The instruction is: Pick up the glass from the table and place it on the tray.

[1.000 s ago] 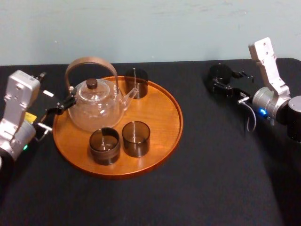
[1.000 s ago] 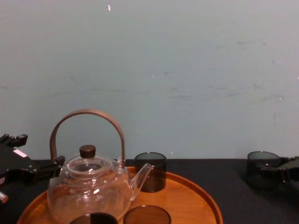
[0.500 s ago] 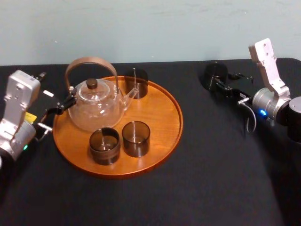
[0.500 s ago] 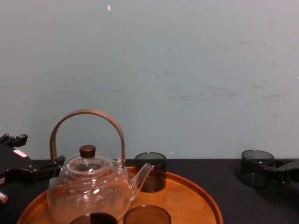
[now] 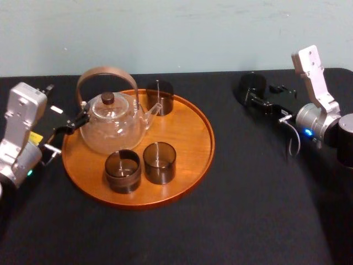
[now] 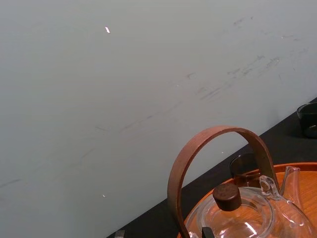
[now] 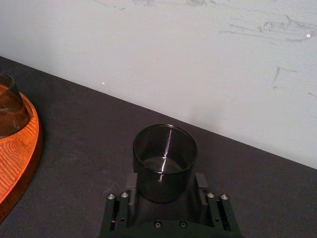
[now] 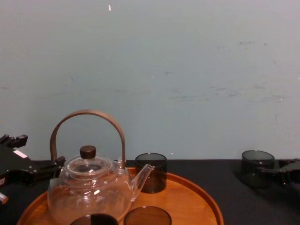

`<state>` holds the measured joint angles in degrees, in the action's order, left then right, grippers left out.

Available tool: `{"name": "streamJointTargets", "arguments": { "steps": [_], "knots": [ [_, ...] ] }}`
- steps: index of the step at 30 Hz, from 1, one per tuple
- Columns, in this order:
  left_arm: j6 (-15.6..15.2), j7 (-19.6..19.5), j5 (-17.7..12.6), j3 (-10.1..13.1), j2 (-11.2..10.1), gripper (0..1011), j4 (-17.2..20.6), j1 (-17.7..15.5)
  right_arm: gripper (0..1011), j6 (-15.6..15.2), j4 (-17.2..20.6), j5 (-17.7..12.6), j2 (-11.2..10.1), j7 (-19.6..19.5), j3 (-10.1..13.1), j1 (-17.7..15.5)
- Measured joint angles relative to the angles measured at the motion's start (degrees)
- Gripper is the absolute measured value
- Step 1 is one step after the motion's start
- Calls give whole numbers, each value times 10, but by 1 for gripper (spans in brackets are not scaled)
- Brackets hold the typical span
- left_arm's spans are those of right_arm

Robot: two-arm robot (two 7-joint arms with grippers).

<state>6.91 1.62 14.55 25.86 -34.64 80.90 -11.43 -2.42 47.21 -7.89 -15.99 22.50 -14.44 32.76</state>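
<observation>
**One dark glass (image 5: 252, 85) between the right pincer's fingers, not held, well right of the tray (image 5: 205, 144)**

One smoky glass is apart from the tray, well off to its right and about level with its back rim. Bare black bench (image 5: 248, 210) lies between the two. The glass stands upright, mouth up, between the right pincer's two black fingers (image 7: 131, 181). One finger is on each side of its lower wall. The pincer is opening and grips nothing. The right wrist view shows the base of the glass low between the fingers, just ahead of the pincer's body. The base rests on the bench. In the chest view the glass (image 8: 257, 168) shows far right of the tray, and the pincer reaches it from the side away from the tray.

On the tray stands a clear teapot (image 5: 113, 126) with a brown hoop handle, in the left half. A back cup (image 5: 160, 97) stands by the teapot's spout, near the tray's back rim. A left front cup (image 5: 122, 171) and a right front cup (image 5: 159, 162) stand side by side near the tray's front rim.

The left pincer (image 5: 70, 126) sits at the tray's left edge, just beside the teapot.
</observation>
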Motion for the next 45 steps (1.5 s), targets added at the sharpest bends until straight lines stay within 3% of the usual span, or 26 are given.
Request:
{"name": "streamJointTargets", "arguments": {
  "steps": [12,24,30,31,45],
  "knots": [
    [0,0,0,0,0,1010,0,0,1007,-2,5,-7,-3,3,4,-4],
    [0,0,0,0,0,1009,0,0,1010,6,-24,-5,4,5,-1,17],
    [0,0,0,0,0,1009,0,0,1009,17,-67,0,15,6,-5,46],
    [0,0,0,0,0,1010,0,0,1009,25,-106,5,25,9,-8,70],
    [0,0,0,0,0,1010,0,0,1009,74,-238,20,59,23,-13,145]
  ]
}}
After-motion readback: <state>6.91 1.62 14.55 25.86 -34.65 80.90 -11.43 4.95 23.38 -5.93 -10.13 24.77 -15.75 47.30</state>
